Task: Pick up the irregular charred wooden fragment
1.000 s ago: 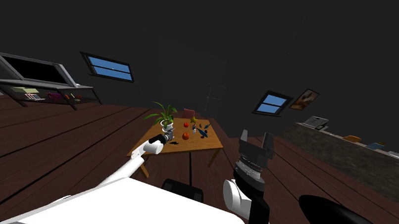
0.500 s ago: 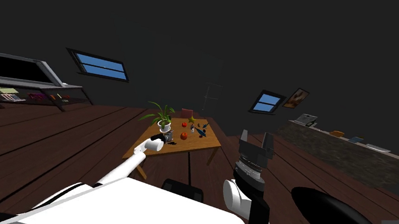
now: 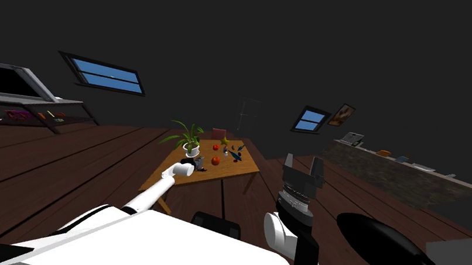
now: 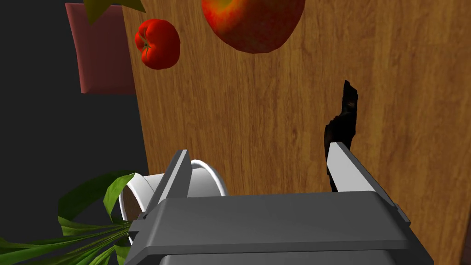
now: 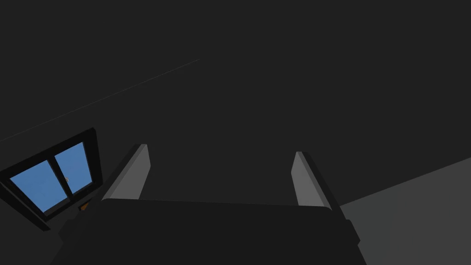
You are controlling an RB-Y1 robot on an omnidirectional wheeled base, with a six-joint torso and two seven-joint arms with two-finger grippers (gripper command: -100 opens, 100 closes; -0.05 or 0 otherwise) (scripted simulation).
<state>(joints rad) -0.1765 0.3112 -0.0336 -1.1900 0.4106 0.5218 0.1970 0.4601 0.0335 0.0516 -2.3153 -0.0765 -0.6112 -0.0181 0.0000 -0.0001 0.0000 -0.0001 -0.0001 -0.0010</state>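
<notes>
Hovers over the wooden table (image 4: pixel 276 115) with the left gripper (image 4: pixel 260 152) spread wide, gripping nothing. Finds the charred fragment (image 4: pixel 342 122) lying flat, partly behind one fingertip. Holds the right gripper (image 5: pixel 221 156) aloft, likewise open, empty.

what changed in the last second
My head camera shifted, so the whole room slid leftward in its view. The left gripper stays open over the table, the charred fragment by one finger, ungripped. The right gripper stays raised and open.
</notes>
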